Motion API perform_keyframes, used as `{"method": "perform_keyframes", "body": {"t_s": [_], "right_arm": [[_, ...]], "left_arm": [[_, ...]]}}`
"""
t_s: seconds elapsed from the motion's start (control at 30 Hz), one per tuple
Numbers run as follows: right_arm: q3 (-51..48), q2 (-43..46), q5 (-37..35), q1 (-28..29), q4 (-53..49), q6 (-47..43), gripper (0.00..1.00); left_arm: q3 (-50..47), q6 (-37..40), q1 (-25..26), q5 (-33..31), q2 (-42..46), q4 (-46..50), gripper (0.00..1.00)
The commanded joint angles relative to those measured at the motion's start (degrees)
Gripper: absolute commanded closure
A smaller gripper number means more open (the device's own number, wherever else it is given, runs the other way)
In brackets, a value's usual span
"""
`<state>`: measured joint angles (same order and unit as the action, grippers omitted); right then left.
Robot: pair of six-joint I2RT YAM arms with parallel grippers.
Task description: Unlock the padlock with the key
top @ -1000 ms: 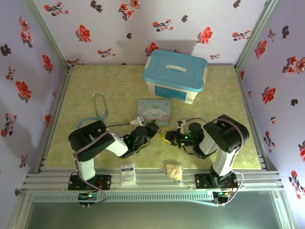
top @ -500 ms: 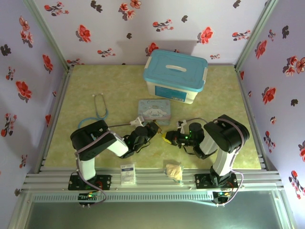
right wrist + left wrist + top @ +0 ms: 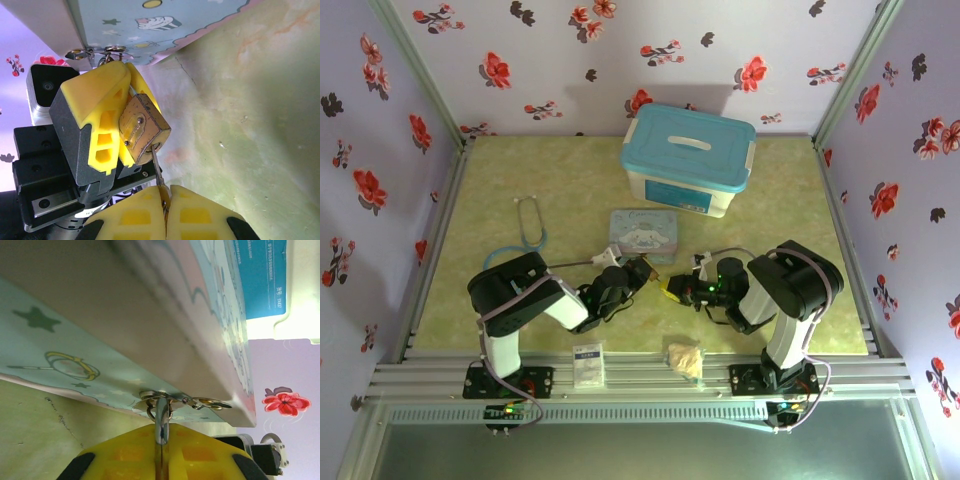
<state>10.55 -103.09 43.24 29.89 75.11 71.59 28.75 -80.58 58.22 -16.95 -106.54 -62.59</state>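
The padlock (image 3: 142,129) is sitting in the left gripper (image 3: 160,450), the key (image 3: 157,167) reaching into it from the right gripper (image 3: 165,200); the tin (image 3: 643,232) is lying just beyond both.

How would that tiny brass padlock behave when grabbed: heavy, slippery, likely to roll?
Probably rigid and heavy for its size: the padlock looks like solid brass-coloured metal. Its smooth faces may be slippery, so it could twist in the left gripper while the right gripper works the thin key. It is blocky, so unlikely to roll.
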Motion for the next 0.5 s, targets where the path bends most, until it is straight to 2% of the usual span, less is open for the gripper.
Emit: {"method": "perform_keyframes", "body": {"t_s": [0.0,0.47], "right_arm": [[1.2,-0.7,-1.2,0.6,4.3,-1.2,1.00],[2.7,-2.2,-2.6,1.9,4.3,-1.3,1.00]], "left_arm": [[1.5,-0.5,0.4,2.1,-0.2,-2.0,1.00],[2.5,-1.7,0.0,3.0,0.7,-3.1,1.00]]}}
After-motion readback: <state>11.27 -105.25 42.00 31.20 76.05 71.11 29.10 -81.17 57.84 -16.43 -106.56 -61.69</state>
